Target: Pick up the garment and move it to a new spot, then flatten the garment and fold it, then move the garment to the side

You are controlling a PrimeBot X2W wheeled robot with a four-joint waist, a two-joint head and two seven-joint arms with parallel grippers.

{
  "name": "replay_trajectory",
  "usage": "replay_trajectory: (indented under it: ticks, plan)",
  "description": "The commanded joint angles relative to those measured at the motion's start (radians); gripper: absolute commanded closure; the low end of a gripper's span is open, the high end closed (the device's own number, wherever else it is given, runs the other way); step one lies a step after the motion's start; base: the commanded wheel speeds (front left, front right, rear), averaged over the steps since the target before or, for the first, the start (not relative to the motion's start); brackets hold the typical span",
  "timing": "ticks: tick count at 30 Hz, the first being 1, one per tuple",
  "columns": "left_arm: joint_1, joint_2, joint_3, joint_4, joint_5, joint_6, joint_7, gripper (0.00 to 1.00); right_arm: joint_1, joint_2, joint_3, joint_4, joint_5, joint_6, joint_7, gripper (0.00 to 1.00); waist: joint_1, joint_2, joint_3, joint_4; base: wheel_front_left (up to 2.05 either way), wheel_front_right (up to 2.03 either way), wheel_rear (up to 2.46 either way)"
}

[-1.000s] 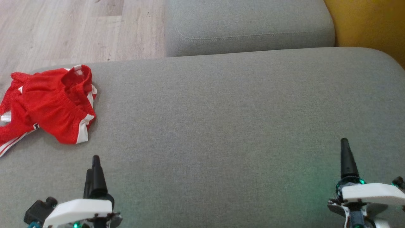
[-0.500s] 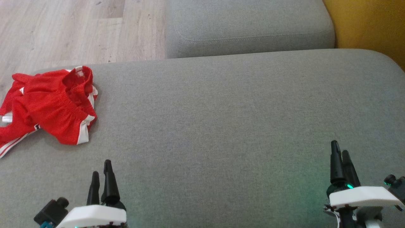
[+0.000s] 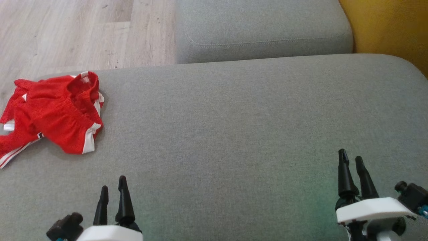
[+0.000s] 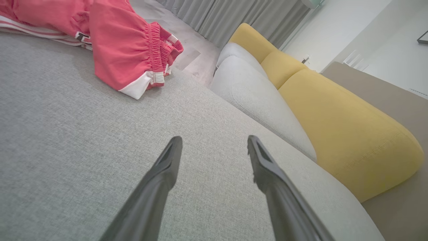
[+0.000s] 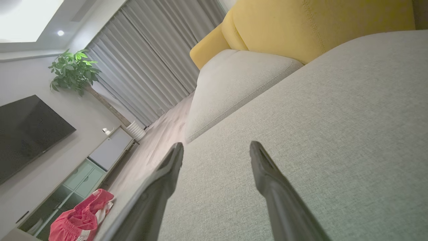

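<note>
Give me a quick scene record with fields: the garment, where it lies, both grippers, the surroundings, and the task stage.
garment: red with white trim, crumpled, unfolded
location: left end of the grey seat
left gripper: open, empty, above the seat, apart from the garment but the nearer one to it
right gripper: open, empty, above the seat's right side
surroundings: wood floor beyond the seat, yellow cushion at far right
task stage: garment not yet picked up

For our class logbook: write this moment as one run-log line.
stage: before pickup | red shorts: crumpled, left end of grey sofa seat | left gripper: open, empty | right gripper: open, empty
</note>
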Motion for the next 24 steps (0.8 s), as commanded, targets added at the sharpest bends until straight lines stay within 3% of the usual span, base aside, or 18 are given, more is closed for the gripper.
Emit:
replay_trajectory:
  ticks: [1,24]
  plan:
    - [-0.026,0.005,0.016,-0.033,0.032,0.006,-0.016,0.00,-0.016,-0.007,0.020,-0.037,-0.031,0.003,-0.019,0.00,0.0000,0.0000,-0.001,0.000,0.00,0.00,0.00]
    - [0.005,0.006,-0.017,-0.029,0.251,0.034,-0.082,0.00,-0.018,-0.008,0.080,0.025,-0.328,0.004,-0.083,0.00,0.0000,0.0000,-0.008,0.004,0.00,0.00,0.00]
